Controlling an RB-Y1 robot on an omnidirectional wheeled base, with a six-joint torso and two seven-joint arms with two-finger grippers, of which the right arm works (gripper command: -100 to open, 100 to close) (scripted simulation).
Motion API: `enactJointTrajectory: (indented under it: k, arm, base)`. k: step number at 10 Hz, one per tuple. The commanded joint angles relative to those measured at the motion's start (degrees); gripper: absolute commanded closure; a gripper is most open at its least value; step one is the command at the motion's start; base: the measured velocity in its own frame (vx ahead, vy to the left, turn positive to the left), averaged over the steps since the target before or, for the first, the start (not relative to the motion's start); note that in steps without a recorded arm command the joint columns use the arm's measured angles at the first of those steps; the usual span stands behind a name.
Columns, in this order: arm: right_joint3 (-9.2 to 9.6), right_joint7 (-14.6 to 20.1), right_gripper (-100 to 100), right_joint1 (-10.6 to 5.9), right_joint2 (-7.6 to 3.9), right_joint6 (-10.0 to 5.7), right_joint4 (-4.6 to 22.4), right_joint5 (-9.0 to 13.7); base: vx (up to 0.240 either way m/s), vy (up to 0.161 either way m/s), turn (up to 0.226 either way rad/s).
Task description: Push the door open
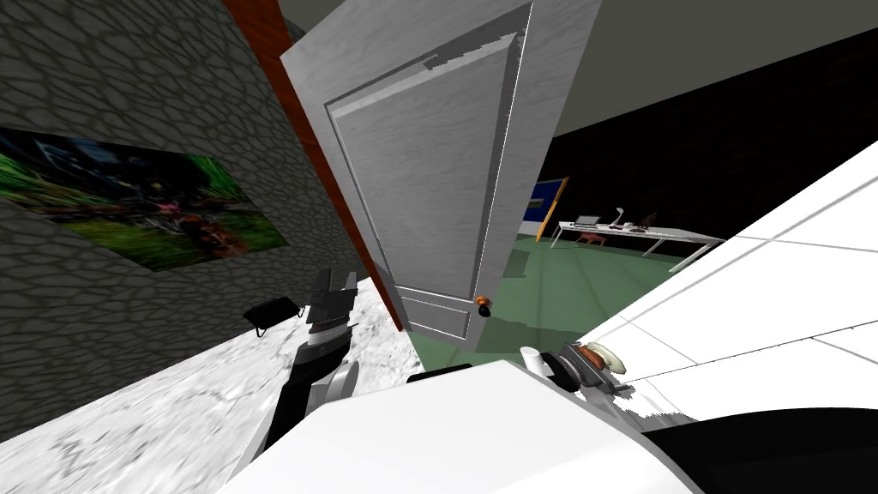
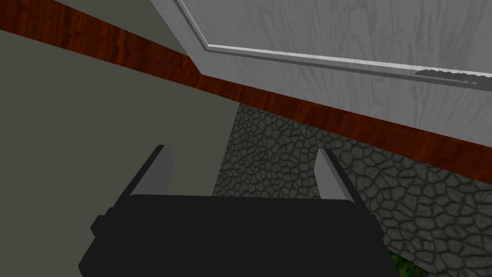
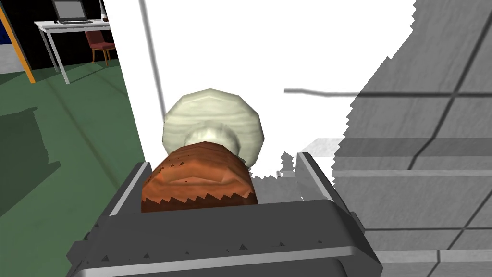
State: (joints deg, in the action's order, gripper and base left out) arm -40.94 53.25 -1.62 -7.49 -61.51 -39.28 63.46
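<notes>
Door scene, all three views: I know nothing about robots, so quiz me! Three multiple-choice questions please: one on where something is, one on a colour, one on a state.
1. Where is the brown knob with the pale round plate?
A) on a shelf
B) in a drawer
C) between the right gripper's fingers

2. What colour is the floor past the grey door?
A) green
B) red
C) yellow

3. How does the grey door stand?
A) shut in its frame
B) swung open
C) lying flat on the ground

Answers:
1 C: in the right wrist view the brown knob sits between the right gripper's open fingers.
2 A: the floor seen past the grey door's edge is green.
3 B: the head view shows the room beyond past the door's free edge.
</notes>
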Motion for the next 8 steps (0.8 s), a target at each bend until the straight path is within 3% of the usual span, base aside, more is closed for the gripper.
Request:
enactJointTrajectory:
  k: [1,3,4,8]
  arm:
    - [-2.00,-0.57,100,-0.25,-0.80,-1.58,1.72,1.25]
    - [-3.22,-1.28,100,-1.20,-0.53,-2.54,2.12,2.24]
    - [-2.27,-0.59,100,-1.66,-0.84,-1.83,2.74,1.62]
    - [-6.04,-1.67,100,-1.02,-1.78,-4.48,3.74,4.81]
  base:
    - [0.031,-0.074,0.137]
    - [0.050,-0.073,0.149]
    - [0.041,-0.031,0.036]
    - [-0.001,-0.166,0.060]
